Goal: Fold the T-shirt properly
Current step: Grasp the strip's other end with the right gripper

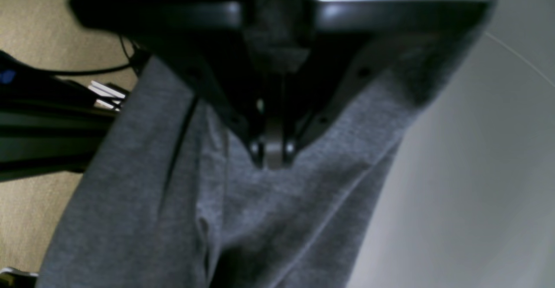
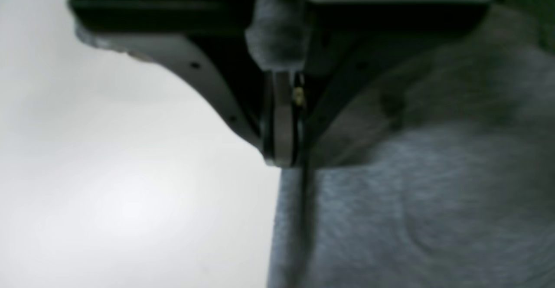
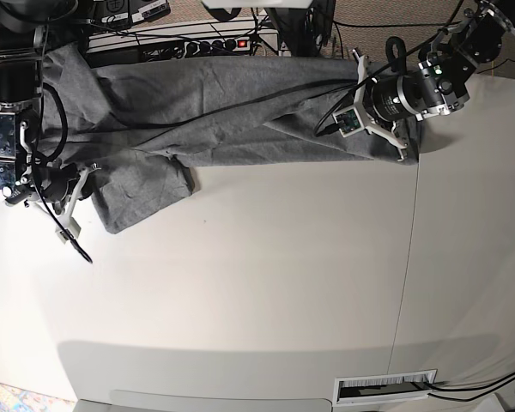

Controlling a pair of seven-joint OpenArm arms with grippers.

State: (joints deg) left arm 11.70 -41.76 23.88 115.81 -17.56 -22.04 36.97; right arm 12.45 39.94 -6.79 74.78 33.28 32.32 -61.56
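Grey T-shirt strung across the far edge of the white desk

The desk (image 3: 257, 283) lies broad and pale; the T-shirt (image 3: 215, 112) stretches wrinkled along its far side — one sleeve flopped toward the middle. The left pincer (image 1: 273, 151) is clamped tight on the cloth at one end, and the right pincer (image 2: 282, 149) is pinched on the fabric's edge at the other — both jaws closed.

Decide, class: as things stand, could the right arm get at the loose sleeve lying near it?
Probably not yet: the right gripper is shut on the T-shirt edge. The sleeve lies uncovered beside it.
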